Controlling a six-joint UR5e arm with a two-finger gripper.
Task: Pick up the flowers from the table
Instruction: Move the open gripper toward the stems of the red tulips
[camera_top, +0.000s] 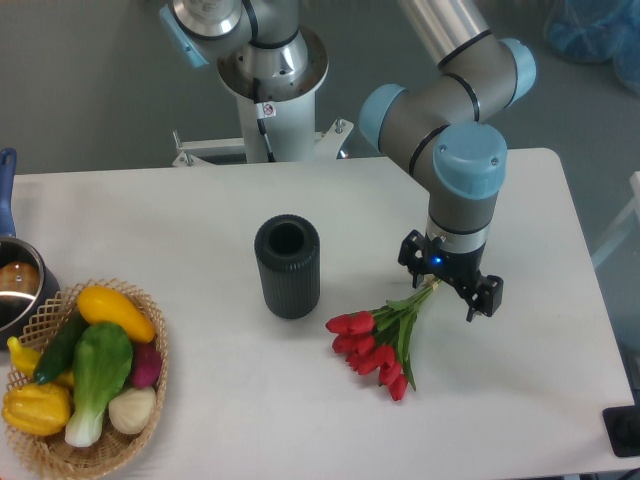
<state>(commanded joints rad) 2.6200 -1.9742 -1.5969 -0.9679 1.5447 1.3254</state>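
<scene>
The flowers (375, 345), red tulips with green leaves and pale green stems, lie on the white table (200, 220) right of centre. The blooms point to the lower left and the stems run up to the right. My gripper (447, 282) hangs straight down over the stem ends. Its black fingers (487, 298) stand wide apart, well above the stems, and are not closed on them. The stem tips are partly hidden under the gripper body.
A dark ribbed vase (287, 265) stands upright just left of the flowers. A wicker basket (85, 380) with colourful vegetables sits at the front left corner, and a metal pot (15, 290) is at the left edge. The arm's base (270, 90) is at the back.
</scene>
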